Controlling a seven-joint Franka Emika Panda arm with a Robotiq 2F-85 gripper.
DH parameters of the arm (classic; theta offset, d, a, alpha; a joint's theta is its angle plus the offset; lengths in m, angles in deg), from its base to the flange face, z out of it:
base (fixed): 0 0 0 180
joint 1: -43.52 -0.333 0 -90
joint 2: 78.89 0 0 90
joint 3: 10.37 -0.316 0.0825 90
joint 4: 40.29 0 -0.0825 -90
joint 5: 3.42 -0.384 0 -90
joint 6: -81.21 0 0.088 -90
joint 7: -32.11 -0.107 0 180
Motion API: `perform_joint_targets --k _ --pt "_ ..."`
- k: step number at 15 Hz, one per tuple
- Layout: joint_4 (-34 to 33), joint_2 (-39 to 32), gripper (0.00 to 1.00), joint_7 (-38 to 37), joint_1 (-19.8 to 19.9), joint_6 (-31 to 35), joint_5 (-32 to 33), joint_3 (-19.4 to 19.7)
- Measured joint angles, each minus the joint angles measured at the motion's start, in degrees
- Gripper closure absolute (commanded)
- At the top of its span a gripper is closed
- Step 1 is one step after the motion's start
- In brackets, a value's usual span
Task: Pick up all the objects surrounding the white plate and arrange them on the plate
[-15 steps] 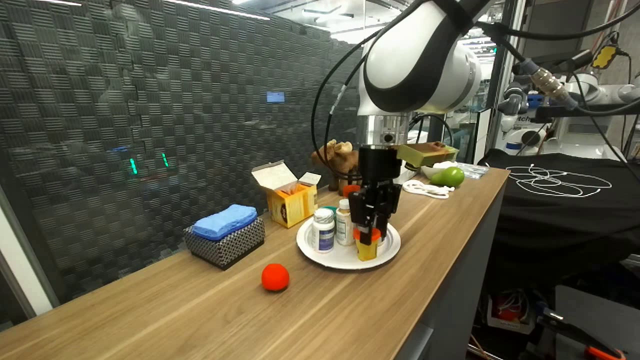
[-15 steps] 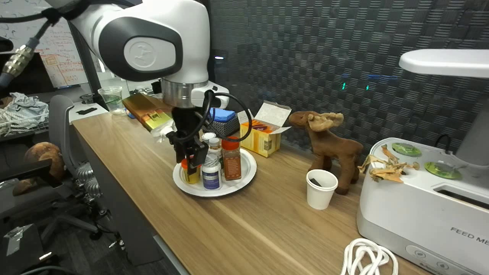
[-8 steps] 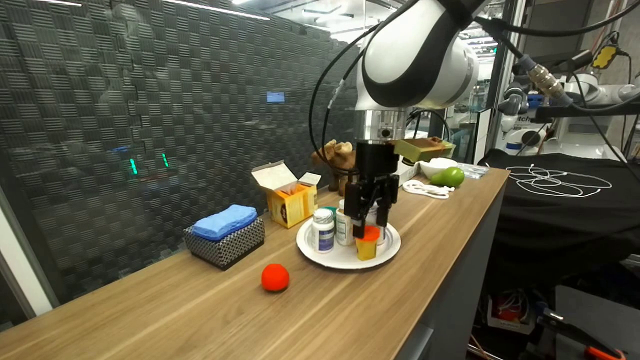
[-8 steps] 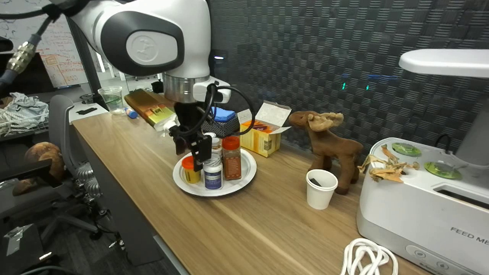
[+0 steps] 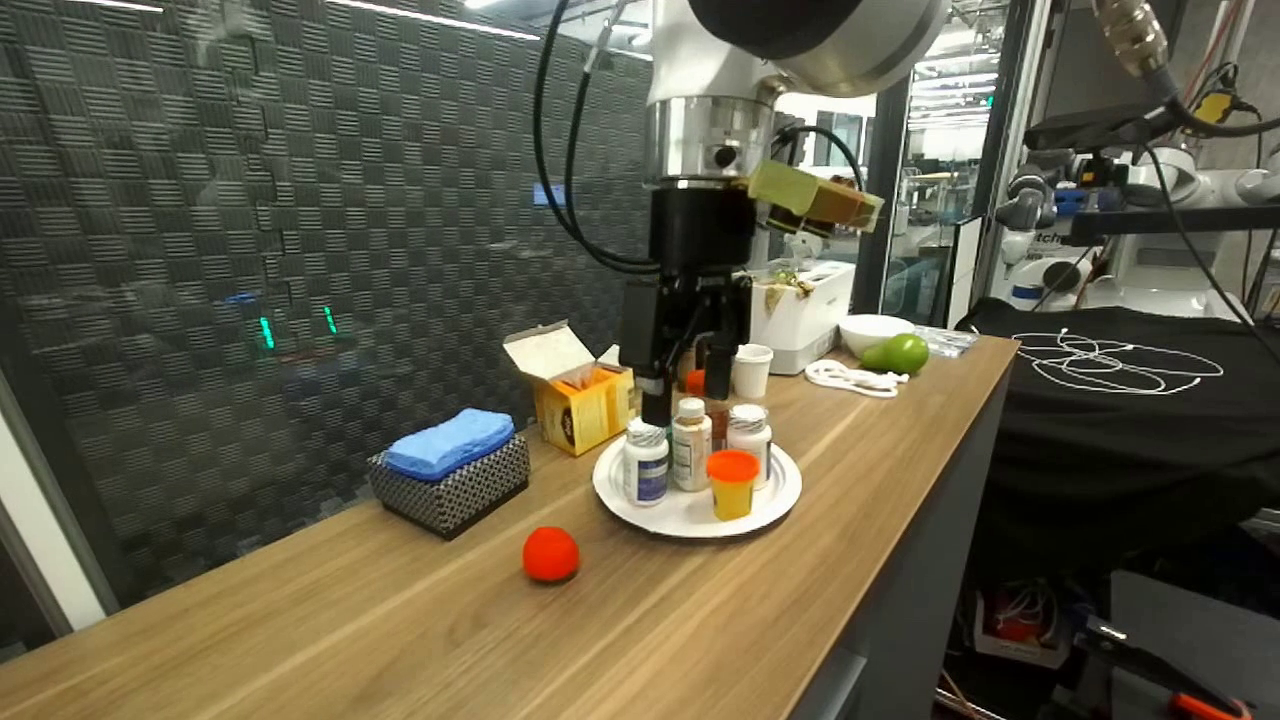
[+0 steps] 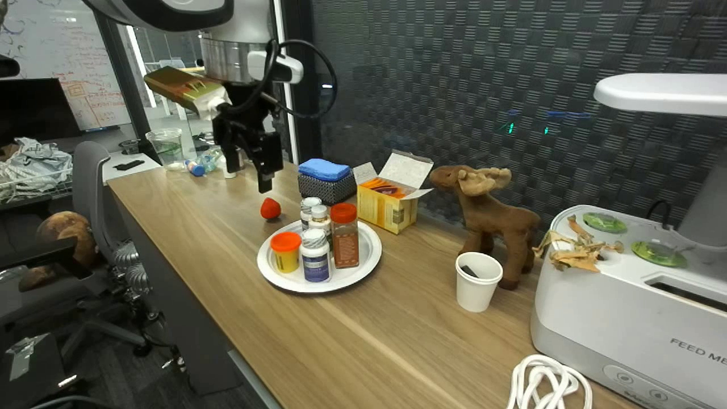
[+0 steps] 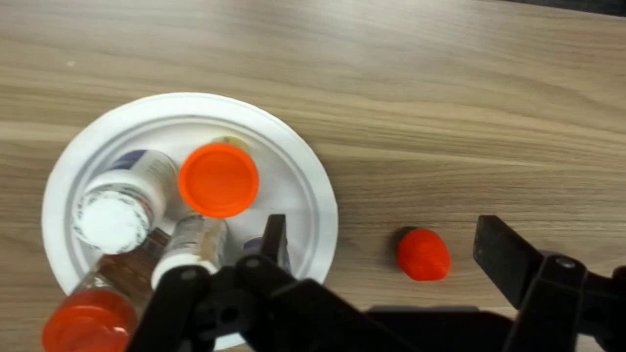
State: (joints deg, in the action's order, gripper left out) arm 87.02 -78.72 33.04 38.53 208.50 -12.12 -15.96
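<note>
On the white plate (image 5: 612, 492) stand three white-capped bottles (image 5: 646, 470), a red-topped jar (image 6: 345, 244) and a small yellow cup with an orange lid (image 5: 733, 490), all upright. The red-orange ball (image 5: 550, 555) lies on the wooden table beside the plate, also in view as a ball (image 7: 423, 255) in the wrist view. My gripper (image 7: 383, 222) is open, nothing between its fingers, and hangs well above the table. From the wrist, the ball appears in the gap between the jaws, far below them. One finger (image 7: 275, 239) partly hides a bottle on the plate.
Behind the plate are a patterned box with a blue cloth (image 5: 450, 445) and an opened yellow carton (image 6: 386, 207). A toy moose (image 6: 494, 221), white paper cups (image 6: 478, 284), a white cord (image 5: 855, 378) and a white appliance (image 6: 625, 318) stand farther along.
The gripper has let go of the orange-lidded cup, opened wide and risen off the plate, shifting toward the ball's side. The cup stays standing on the plate; the ball has not moved.
</note>
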Motion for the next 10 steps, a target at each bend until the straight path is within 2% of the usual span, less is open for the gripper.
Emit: perform_joint_targets --k 5,10 --pt "-3.58 -5.4 0.0 0.91 -2.49 3.1 -0.34 -2.18" --pt "-7.64 -13.93 0.0 4.6 -2.86 5.73 -1.56 -3.53"
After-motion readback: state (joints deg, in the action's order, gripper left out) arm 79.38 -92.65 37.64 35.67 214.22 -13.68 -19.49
